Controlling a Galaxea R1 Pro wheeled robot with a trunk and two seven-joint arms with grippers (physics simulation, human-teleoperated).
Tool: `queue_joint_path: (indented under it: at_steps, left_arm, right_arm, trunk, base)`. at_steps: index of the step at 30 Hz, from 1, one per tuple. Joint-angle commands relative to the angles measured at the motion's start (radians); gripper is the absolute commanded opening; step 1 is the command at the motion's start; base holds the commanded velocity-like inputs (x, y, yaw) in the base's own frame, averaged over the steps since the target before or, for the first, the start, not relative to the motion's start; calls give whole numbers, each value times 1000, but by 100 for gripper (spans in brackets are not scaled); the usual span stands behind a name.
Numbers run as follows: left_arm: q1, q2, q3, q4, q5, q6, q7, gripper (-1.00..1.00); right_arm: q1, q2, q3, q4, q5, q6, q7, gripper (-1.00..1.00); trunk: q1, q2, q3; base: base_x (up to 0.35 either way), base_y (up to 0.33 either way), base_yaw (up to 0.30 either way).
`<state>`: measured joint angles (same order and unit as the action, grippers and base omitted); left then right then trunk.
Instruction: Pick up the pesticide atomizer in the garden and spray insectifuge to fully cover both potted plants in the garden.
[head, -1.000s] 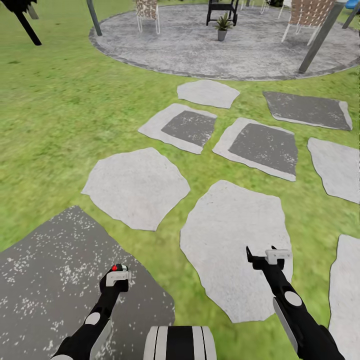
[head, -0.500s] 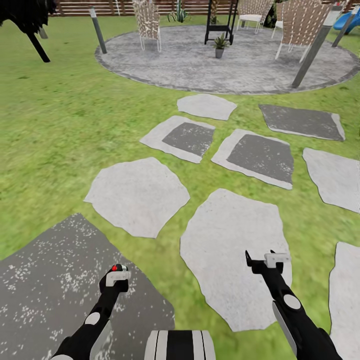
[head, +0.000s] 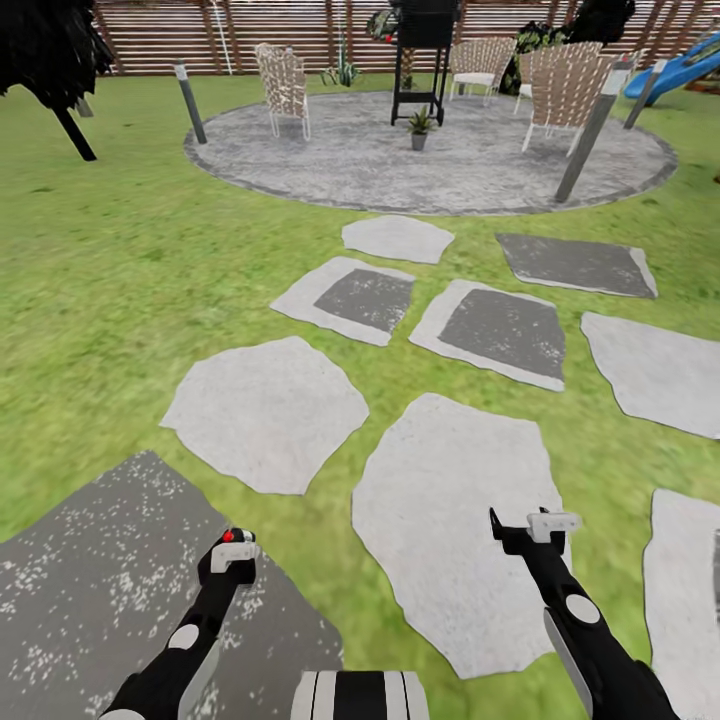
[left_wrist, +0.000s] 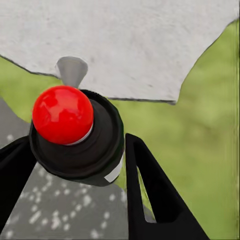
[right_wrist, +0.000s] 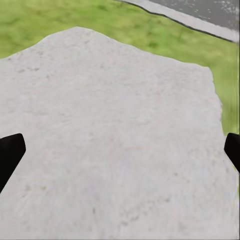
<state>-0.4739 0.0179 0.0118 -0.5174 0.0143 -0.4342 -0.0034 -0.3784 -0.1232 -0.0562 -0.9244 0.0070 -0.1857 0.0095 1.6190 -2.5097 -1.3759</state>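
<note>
Out on the stepping stones (head: 450, 520), left gripper (left_wrist: 75, 150) is pinching the pesticide atomizer (left_wrist: 63, 114), right gripper (head: 525, 528) is hanging spread wide and empty, potted plant (head: 419, 128) is sitting well ahead, so I'd say spraying is all still to do.

potted plant (head: 419, 127) on patio (head: 330, 165), stepping stones (head: 265, 410)

Black arms, white-capped claws, grey joint discs

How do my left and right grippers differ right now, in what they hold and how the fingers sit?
The left gripper is shut on the pesticide atomizer, its red top facing the wrist camera; the right gripper holds nothing. The left fingers hug the bottle; the right fingers sit wide apart, open. The left hangs over a dark speckled stone, the right over a pale stone. Both are black and low, ahead of the trunk.
</note>
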Motion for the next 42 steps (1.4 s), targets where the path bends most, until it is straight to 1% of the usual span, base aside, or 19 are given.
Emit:
queue_joint_path:
  at_steps: [1,7,9,10,12,14,17,21,22,24,25,27,28,35,42]
  left_arm:
    - [-1,1,0,0,1,-3,0,-100]
    - [-2,1,0,0,1,-2,0,-100]
    - [-2,-1,-1,0,1,-2,1,-100]
    - [-2,-3,-3,0,1,-1,1,-100]
    - [-2,-7,-6,0,-1,-1,4,-100]
    - [-2,-2,-4,4,0,2,2,-100]
    - [-2,1,-3,29,2,8,3,-100]
    - [0,2,-5,69,0,10,2,-100]
    - [0,2,-5,82,0,11,1,-100]
    - [0,3,-6,100,0,11,1,-100]
    - [16,4,-9,136,-2,11,5,-100]
    - [48,2,-7,148,0,10,10,-100]
    - [90,-3,-5,155,2,7,14,-100]
    - [132,-10,-4,155,3,4,16,-100]
    - [144,-7,-2,157,4,6,16,-100]
  right_arm:
    - [-1,0,-1,1,1,-3,1,100]
    - [-1,-1,-1,5,2,-3,1,100]
    - [-1,-1,-1,30,2,-4,2,100]
    - [-1,-1,-1,55,2,-5,2,100]
    - [-1,-2,-1,136,1,-11,2,100]
    - [-1,-2,-1,184,2,-30,1,100]
    - [-1,-4,1,253,6,-56,1,100]
    - [-1,-5,1,381,7,-84,0,100]
    - [-1,-5,1,416,6,-106,0,100]
    - [-1,-4,1,483,6,-185,0,100]
    - [-1,-2,1,616,4,-349,1,100]
    - [-1,-1,1,652,5,-388,1,100]
    - [-1,-3,1,683,6,-410,1,100]
    - [1,0,1,715,5,-417,-1,100]
    - [1,-2,1,719,5,-418,0,100]
  trunk:
    - [-1,0,4]
    - [-3,1,34]
    - [-4,2,44]
    - [-5,2,49]
    - [-6,3,59]
    - [-6,3,69]
    - [-8,4,84]
    - [-10,5,104]
    - [-10,5,109]
    - [-11,5,119]
    - [-11,6,124]
    - [-12,6,135]
    - [-13,6,140]
    - [-16,8,171]
    - [-19,10,198]
  base:
    - [0,0,-207]
    - [0,0,-208]
    - [0,0,-208]
    - [0,0,-208]
    - [0,0,-208]
    - [0,0,-208]
    - [0,0,-208]
    - [0,0,-208]
    - [0,0,-208]
    - [0,0,-208]
    - [0,0,-208]
    - [0,0,-208]
    - [0,0,-205]
    - [0,0,-107]
    - [0,0,-4]
